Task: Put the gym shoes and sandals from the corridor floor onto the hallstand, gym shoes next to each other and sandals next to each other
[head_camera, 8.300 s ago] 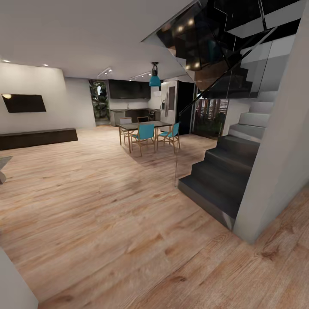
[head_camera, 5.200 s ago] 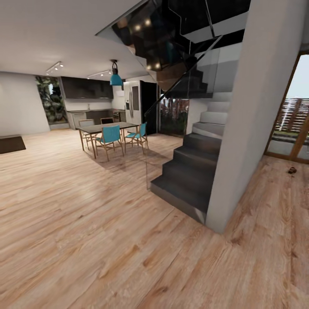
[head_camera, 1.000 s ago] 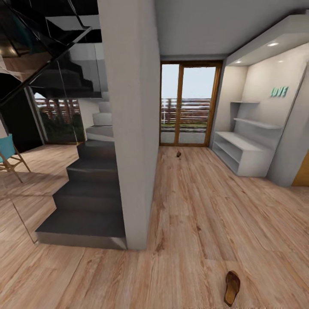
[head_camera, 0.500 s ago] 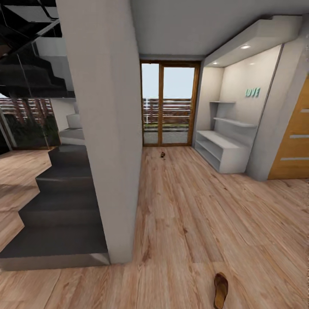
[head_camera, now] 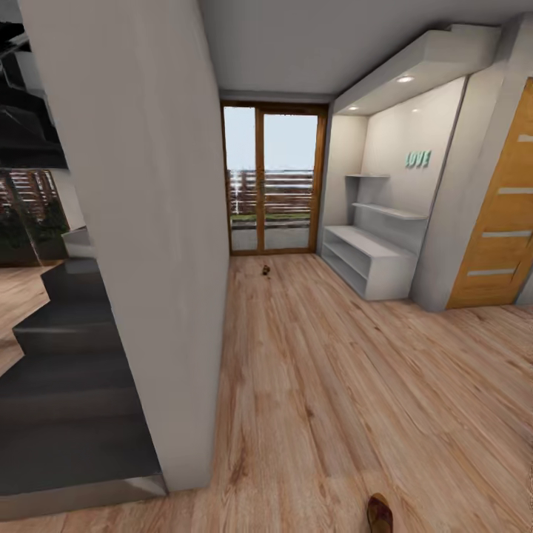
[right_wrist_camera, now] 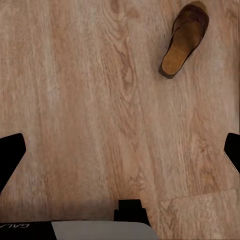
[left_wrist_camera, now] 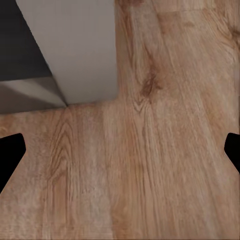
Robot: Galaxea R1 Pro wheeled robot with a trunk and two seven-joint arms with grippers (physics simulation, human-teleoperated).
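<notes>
One dark brown sandal (head_camera: 380,512) lies on the corridor floor (head_camera: 333,385) at the head view's bottom edge. In the right wrist view this sandal (right_wrist_camera: 184,40) shows its tan insole, well ahead of my open right gripper (right_wrist_camera: 120,155). A small dark brown thing, probably the other sandal (head_camera: 265,271), lies far off near the glass door. The pale hallstand (head_camera: 370,263) stands against the right wall, its shelves bare. My left gripper (left_wrist_camera: 120,152) is open over bare floor beside the pillar's base. The two gym shoes are out of view.
A wide grey pillar (head_camera: 148,244) stands close on the left, with dark stairs (head_camera: 59,385) behind it. A glass door (head_camera: 270,181) closes the corridor's far end. An orange wooden door (head_camera: 496,237) is on the right, past the hallstand.
The camera has turned right and moved on: the living room gave way to the corridor. The pillar now looms larger at the left and the near sandal sits lower in the picture.
</notes>
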